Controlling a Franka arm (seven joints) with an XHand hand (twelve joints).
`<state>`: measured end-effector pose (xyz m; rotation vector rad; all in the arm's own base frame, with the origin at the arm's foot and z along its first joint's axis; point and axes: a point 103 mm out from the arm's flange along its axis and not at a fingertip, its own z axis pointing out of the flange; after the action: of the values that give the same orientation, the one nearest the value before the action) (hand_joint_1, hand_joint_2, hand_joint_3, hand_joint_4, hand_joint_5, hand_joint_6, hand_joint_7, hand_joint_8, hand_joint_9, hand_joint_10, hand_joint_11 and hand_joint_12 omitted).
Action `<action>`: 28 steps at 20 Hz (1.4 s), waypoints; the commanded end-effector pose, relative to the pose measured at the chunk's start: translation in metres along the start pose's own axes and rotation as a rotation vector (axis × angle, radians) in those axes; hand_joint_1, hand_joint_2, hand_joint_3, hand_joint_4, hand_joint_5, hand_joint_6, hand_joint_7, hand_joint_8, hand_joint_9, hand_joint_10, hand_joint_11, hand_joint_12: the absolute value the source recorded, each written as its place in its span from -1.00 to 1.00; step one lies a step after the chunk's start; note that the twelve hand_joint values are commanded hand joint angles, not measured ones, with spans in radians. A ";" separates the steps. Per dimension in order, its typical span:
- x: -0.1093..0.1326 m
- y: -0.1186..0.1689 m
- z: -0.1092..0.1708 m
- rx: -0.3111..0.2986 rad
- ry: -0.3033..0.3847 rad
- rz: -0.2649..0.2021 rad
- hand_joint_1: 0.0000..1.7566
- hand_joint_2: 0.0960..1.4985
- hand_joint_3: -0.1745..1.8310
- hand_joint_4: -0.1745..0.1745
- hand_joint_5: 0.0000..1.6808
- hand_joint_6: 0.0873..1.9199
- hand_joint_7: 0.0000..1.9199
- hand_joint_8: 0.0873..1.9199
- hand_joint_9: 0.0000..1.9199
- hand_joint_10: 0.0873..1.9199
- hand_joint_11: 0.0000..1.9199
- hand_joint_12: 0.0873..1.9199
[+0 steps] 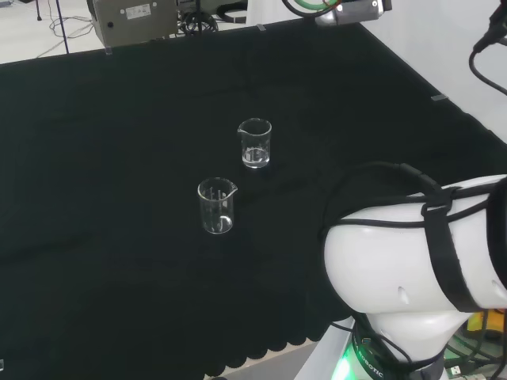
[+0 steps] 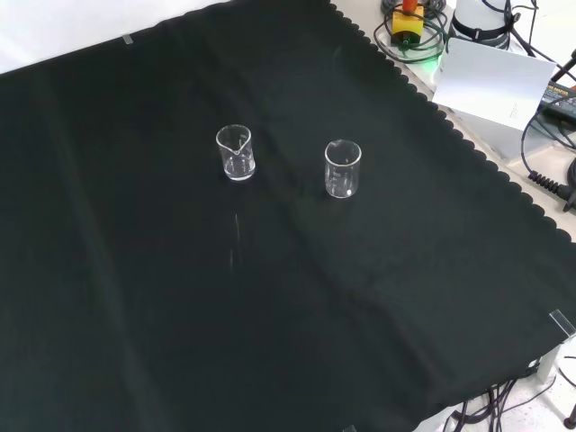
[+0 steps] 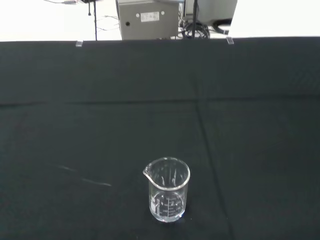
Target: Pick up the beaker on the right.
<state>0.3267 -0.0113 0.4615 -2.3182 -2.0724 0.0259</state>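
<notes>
Surface: black cloth [image 1: 119,237] covers my table, with a scalloped hem along the edge nearest my base in the head view.
Background: grey box [image 1: 131,20] with cables stands past the far edge of the cloth in the head view.
Arm pose: my big white link [image 1: 412,253], strapped with black cable, fills the lower right corner of the head view, well apart from the glassware.
Robot hand: I cannot tell whether the fingers are apart or together.
Right beaker: in the head view the right beaker [image 1: 255,142] stands upright on the cloth, farther off than its neighbour; in the front view it is the left one [image 2: 235,152], spout turned toward the camera.
Other beaker: second beaker [image 1: 216,206] stands upright, nearer and to the left in the head view, near the first but not touching; to the right in the front view [image 2: 342,168].
Wrist view: one beaker [image 3: 168,189] stands upright, close and centred; which of the two it is I cannot tell.
Hard to see: both beakers are clear glass with faint printed scales; contents cannot be made out.
</notes>
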 end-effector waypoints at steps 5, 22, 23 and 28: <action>-0.028 0.049 0.069 0.024 0.099 -0.018 -0.60 0.69 -0.84 -0.25 -0.51 -1.00 -0.87 -0.43 -0.72 -0.37 -1.00 0.44; -0.065 0.140 0.213 0.156 0.285 -0.151 -0.14 0.39 -0.99 -0.30 -0.48 -1.00 -0.76 -0.36 -0.62 -0.35 -0.96 0.44; -0.063 0.144 0.219 0.157 0.295 -0.156 -0.14 0.39 -1.00 -0.30 -0.48 -1.00 -0.76 -0.35 -0.63 -0.35 -0.96 0.44; -0.055 0.162 0.250 0.169 0.340 -0.193 -0.14 0.38 -1.00 -0.30 -0.47 -1.00 -0.77 -0.35 -0.63 -0.35 -0.96 0.44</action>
<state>0.4198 -0.0841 0.2423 -1.9624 -1.9665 0.0164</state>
